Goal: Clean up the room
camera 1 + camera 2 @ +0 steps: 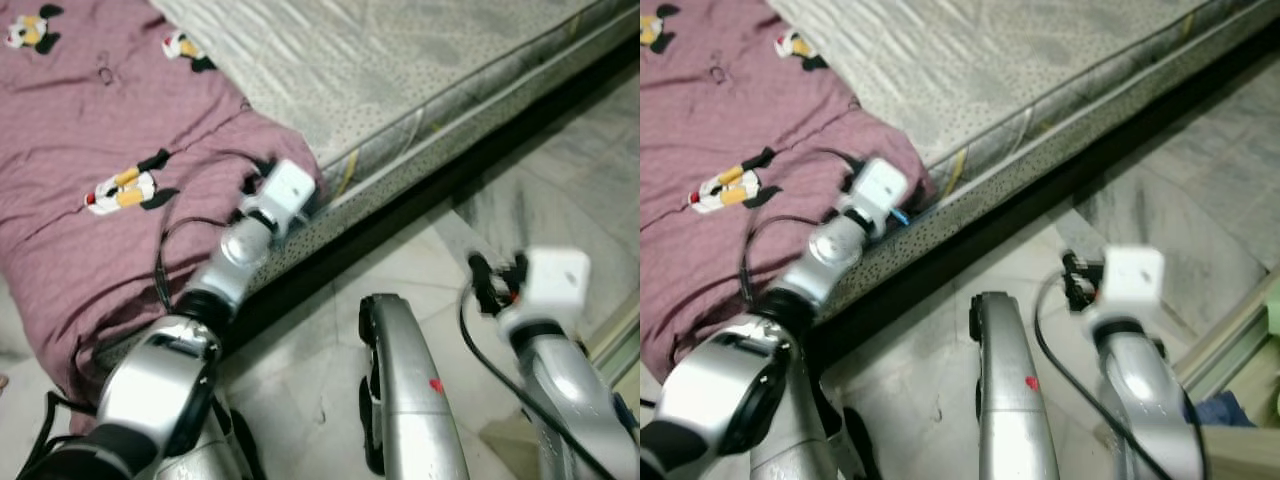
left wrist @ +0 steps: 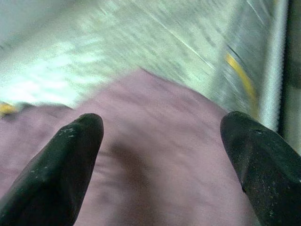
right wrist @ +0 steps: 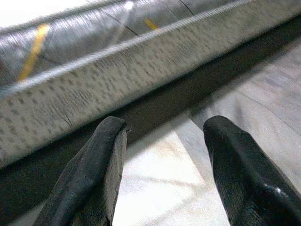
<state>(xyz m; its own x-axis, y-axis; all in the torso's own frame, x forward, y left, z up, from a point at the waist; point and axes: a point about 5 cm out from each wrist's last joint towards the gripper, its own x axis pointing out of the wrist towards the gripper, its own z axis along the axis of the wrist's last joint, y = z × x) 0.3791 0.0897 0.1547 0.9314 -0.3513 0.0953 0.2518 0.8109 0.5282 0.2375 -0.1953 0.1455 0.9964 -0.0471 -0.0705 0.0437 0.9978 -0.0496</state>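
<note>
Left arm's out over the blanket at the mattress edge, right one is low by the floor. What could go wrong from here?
1. The left gripper is open above the pink blanket, which overhangs the mattress corner; a grab there may drag the whole blanket onto the floor.
2. Views are blurred, so grasp aim may be off.
3. The right gripper, open, hangs near the bed's dark base; a forward step might knock it.
</note>
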